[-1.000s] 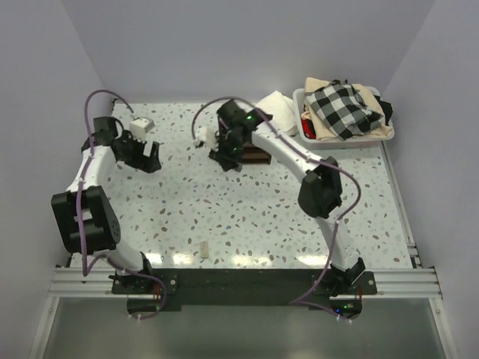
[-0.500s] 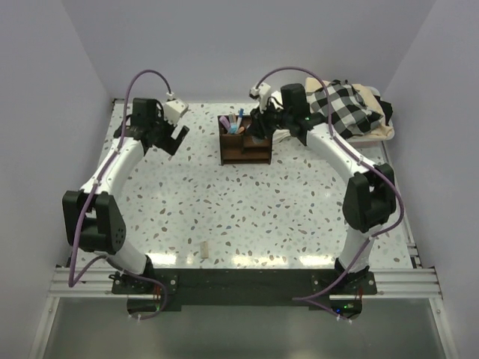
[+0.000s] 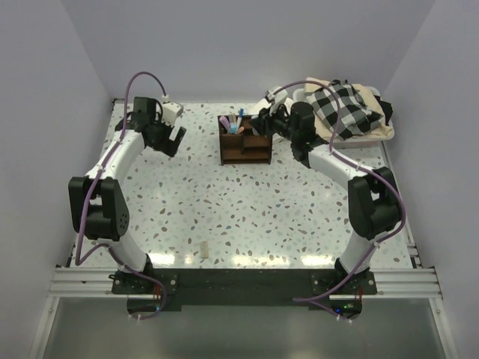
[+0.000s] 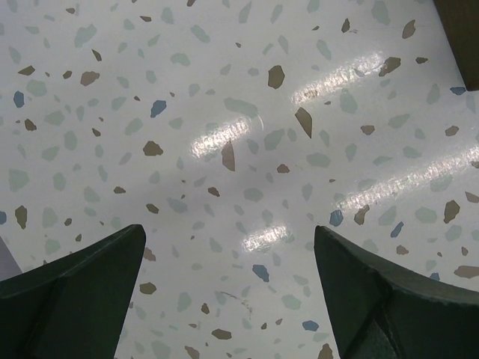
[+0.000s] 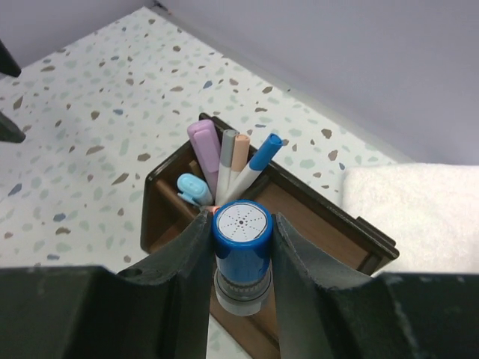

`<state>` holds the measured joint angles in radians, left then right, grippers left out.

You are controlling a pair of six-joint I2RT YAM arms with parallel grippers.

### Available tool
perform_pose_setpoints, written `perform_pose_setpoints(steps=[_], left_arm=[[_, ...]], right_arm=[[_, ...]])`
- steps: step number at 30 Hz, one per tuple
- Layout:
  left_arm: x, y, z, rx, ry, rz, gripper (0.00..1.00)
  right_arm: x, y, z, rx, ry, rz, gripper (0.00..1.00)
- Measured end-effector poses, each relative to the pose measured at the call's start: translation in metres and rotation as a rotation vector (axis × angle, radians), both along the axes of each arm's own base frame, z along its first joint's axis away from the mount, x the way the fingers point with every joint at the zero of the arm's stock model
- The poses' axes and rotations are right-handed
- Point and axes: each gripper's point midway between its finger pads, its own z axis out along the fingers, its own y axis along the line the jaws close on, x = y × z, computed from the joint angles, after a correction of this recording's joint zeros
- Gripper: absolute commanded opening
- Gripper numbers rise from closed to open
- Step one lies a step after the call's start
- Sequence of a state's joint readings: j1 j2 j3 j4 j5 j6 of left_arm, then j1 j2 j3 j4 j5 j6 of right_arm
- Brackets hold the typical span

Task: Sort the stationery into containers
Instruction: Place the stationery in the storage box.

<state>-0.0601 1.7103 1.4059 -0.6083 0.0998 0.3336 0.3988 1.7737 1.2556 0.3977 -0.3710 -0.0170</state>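
The dark brown wooden organizer [image 3: 244,152] stands at the back middle of the table. Several pens [image 3: 238,121] stick up from its left rear compartment. In the right wrist view these are a purple marker [image 5: 203,142], a blue-capped white pen [image 5: 257,162] and a light blue piece [image 5: 192,188]. My right gripper [image 5: 242,224] is shut on a stubby blue cylinder [image 5: 242,258] with a white dotted top, just above the organizer's [image 5: 159,206] right side. The open left gripper [image 3: 172,137] hangs over bare table to the organizer's left. A beige piece [image 3: 203,250] lies near the front edge.
A white bin [image 3: 306,129] with a checkered cloth [image 3: 340,105] sits at the back right, close behind my right arm. A white towel [image 5: 415,213] lies beside the organizer. The back wall runs right behind both grippers.
The right arm has swung from over the organizer's left side round to its right rear, uncovering the pens. The left arm has stretched farther toward the back wall.
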Motion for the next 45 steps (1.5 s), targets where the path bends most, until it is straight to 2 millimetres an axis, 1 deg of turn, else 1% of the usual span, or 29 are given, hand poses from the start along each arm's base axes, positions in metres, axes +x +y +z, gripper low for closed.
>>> perform_pose_setpoints(steps=[4, 7, 11, 17, 25, 29, 34, 42, 43, 45], left_arm=[[0.005, 0.000, 0.004, -0.003, -0.029, 0.002, 1.00], [0.005, 0.000, 0.006, -0.003, -0.047, 0.001, 1.00], [0.007, 0.001, 0.006, -0.004, -0.063, 0.003, 1.00], [0.010, 0.007, 0.005, -0.004, -0.073, 0.017, 1.00], [0.012, 0.008, 0.003, -0.005, -0.075, 0.021, 1.00], [0.017, 0.008, -0.004, -0.005, -0.070, 0.020, 1.00], [0.018, 0.008, -0.018, -0.006, -0.038, 0.020, 1.00], [0.019, 0.006, -0.021, -0.015, -0.037, 0.013, 1.00], [0.020, 0.005, -0.021, -0.017, -0.036, 0.012, 1.00], [0.020, 0.005, -0.022, -0.019, -0.034, 0.011, 1.00]], right_arm=[[0.007, -0.004, 0.002, 0.056, -0.055, -0.050, 0.00], [0.008, -0.005, 0.002, 0.079, -0.100, -0.070, 0.00], [0.006, -0.003, 0.000, 0.090, -0.163, -0.074, 0.00], [0.005, 0.006, -0.003, 0.081, -0.263, -0.057, 0.00], [0.007, 0.014, -0.024, 0.048, -0.283, -0.047, 0.00], [0.011, 0.014, -0.036, 0.036, -0.273, -0.058, 0.00], [0.013, 0.015, -0.048, 0.027, -0.261, -0.062, 0.00], [0.016, 0.017, -0.069, 0.016, -0.233, -0.069, 0.00], [0.016, 0.017, -0.070, 0.016, -0.233, -0.072, 0.11], [0.017, 0.016, -0.070, 0.016, -0.233, -0.079, 0.23]])
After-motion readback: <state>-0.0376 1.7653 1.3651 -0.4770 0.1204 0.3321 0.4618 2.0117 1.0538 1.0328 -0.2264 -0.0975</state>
